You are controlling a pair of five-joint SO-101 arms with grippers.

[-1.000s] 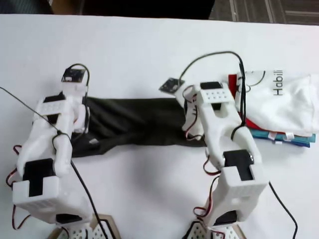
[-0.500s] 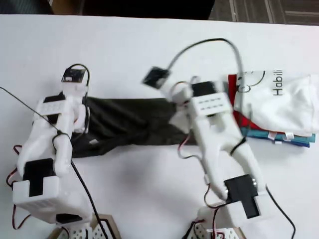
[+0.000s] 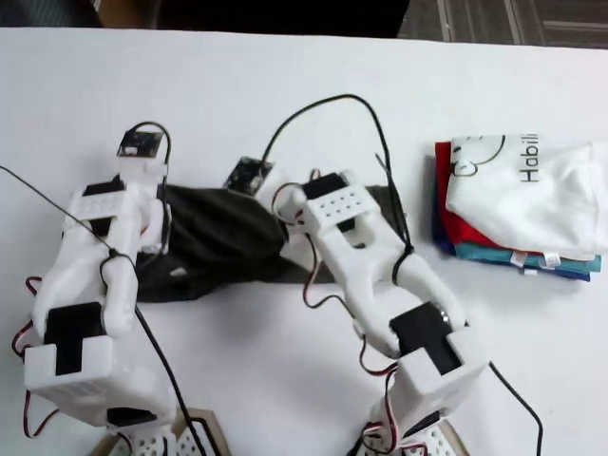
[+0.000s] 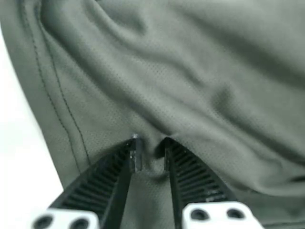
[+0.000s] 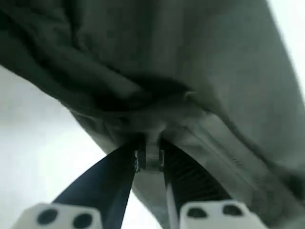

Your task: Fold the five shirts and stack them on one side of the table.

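A dark olive shirt lies as a long, rumpled band across the middle of the white table, and both arms are down on it. The left gripper sits at the shirt's left end, just inside the stitched hem. Its jaws are narrowed to a slim gap, with a small pucker of the fabric nipped between the tips. The right gripper is over the shirt's right half, short of its far right end, which shows beyond the arm. Its jaws are closed tight on a bunched fold at the cloth's edge, and the fabric there still lies on the table. Well off the shirt's right end, and not touching it, sits the stack of folded shirts — a white shirt on top, with red, blue and teal layers showing beneath.
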